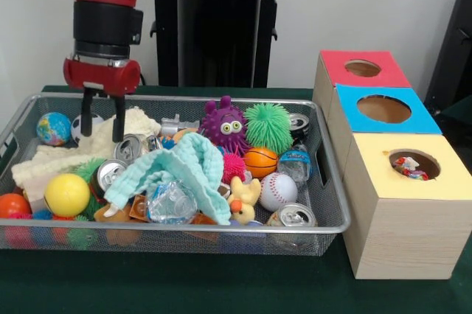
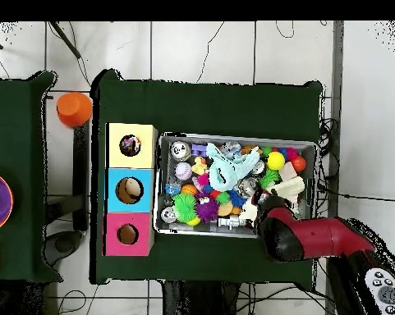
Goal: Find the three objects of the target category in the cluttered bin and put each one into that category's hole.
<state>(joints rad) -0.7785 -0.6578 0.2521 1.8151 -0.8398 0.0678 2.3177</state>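
1. Hovering over the bin [image 1: 324,203], the end effector [image 1: 102,124] hangs open and empty, fingers down to search.
2. Directly beneath it lie a cream cloth [image 1: 51,159] and cans [image 1: 131,148].
3. Well to its side, the yellow box [image 1: 402,203] already holds something.

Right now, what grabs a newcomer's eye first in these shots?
The wire mesh bin crammed with toys, cans and cloths, a mint green cloth draped over the middle. The red and black gripper hangs open above the bin's left end in the front view. Beside the bin stand the yellow box, blue box and red box.
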